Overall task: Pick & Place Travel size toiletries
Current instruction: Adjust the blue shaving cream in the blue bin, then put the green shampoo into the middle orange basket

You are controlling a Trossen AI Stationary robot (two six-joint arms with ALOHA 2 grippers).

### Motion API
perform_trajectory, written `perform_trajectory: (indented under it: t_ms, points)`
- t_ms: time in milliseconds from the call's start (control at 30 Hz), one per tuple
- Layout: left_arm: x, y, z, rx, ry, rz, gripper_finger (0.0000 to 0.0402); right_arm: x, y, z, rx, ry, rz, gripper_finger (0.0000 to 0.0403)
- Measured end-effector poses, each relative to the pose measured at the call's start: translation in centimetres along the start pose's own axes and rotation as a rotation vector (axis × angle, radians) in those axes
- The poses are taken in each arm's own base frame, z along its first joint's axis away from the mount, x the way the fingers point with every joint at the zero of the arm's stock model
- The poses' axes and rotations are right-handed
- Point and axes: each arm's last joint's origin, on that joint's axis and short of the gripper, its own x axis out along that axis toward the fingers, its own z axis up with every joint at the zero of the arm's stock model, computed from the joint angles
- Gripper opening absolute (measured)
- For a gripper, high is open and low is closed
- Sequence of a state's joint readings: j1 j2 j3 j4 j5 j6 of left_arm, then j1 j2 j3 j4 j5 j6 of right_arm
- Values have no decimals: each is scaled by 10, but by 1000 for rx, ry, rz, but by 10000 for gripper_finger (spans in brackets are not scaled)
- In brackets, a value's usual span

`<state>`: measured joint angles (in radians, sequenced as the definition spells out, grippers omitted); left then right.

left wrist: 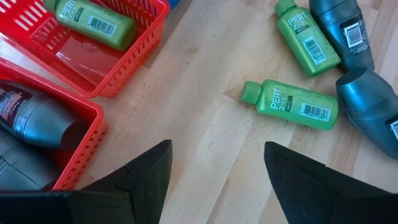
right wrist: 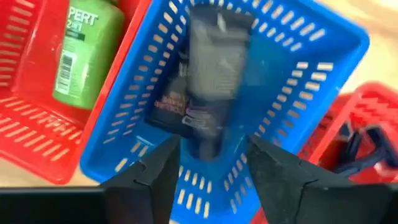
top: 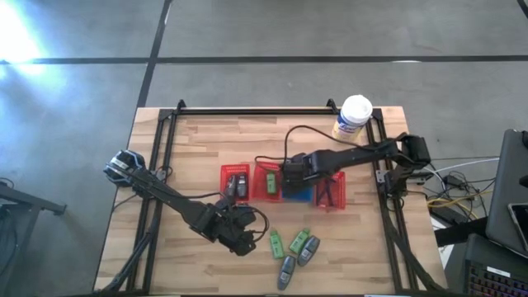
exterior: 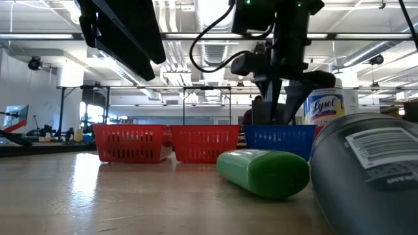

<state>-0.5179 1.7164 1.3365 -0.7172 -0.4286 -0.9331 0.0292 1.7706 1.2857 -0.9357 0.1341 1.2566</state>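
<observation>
- Green bottles (left wrist: pixel 291 104) and grey-silver tubes (left wrist: pixel 370 109) lay loose on the wooden bench (left wrist: pixel 205 149), just beyond our left gripper (left wrist: pixel 214 177); its jaws were spread and empty.
- We judged the nearest green bottle's long axis to run across the jaws' gap.
- Our right gripper (right wrist: pixel 214 168) hung over the blue mesh basket (right wrist: pixel 311 68), jaws spread, a dark tube (right wrist: pixel 208 81) lying inside.

Grey tiled floor (top: pixel 272 33) — bright ceiling strip lights (exterior: pixel 196 34) overhead
</observation>
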Motion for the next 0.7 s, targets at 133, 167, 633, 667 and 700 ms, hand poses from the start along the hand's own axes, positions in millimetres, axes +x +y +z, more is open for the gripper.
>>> perform_trajectory:
  t_ms: [133, 167, 633, 667, 700]
  points:
    - [0, 0, 0, 1, 0, -1, 259, 1, -2, -2, 48, 6, -15, 204]
    - [0, 0, 0, 2, 0, -1, 259, 1, -2, -3, 43, 6, -14, 210]
    - [0, -2, -1, 30, 66, -62, 259, -51, -24, -66, -281, 125, -153, 267]
    - [0, -2, 0, -11, 82, -72, 259, -56, -29, -71, -299, 130, -187, 269]
    - [1, -1, 0, -61, 99, -79, 259, -60, -34, -77, -317, 132, -216, 270]
